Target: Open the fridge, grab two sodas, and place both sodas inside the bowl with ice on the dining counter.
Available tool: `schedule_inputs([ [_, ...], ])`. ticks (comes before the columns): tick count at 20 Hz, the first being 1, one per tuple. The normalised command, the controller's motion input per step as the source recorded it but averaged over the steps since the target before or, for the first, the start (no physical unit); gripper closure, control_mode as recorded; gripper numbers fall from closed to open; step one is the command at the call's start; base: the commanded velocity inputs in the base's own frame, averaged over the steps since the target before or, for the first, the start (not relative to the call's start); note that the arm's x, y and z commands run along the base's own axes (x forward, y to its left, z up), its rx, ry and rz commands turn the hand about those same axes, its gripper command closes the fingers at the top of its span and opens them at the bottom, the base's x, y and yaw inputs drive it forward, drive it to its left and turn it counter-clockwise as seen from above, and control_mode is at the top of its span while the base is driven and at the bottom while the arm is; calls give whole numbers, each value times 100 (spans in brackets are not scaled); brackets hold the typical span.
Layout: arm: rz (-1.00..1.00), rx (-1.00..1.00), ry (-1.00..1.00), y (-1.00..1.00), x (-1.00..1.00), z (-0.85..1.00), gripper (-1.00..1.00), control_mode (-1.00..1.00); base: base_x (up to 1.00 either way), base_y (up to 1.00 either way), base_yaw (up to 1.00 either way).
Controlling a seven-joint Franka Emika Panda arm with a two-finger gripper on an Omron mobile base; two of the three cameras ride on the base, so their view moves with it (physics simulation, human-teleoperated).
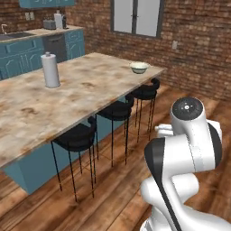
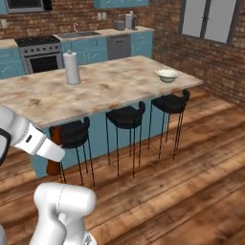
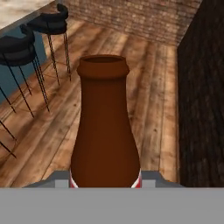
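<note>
A dark reddish-brown soda bottle is held tight in the robot's two-finger gripper, whose jaws are nearly closed around the bottle's lower body. In the right base view the same bottle is seen low down, in front of the black round stools. The small round pale bowl with ice is sitting near the far right corner of the big beige marbled dining counter. The carrying step seems to be in hand. Next, the bottle probably needs to be lifted above the counter edge, brought over the bowl and let go inside it.
</note>
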Motion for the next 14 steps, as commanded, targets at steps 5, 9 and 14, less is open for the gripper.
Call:
schedule_inputs([
  [5,0,0,0,0,0,0,100,100,43,-93,30],
  [9,0,0,0,0,0,0,100,100,44,-93,30],
  [14,0,0,0,0,0,0,100,100,46,-90,32],
])
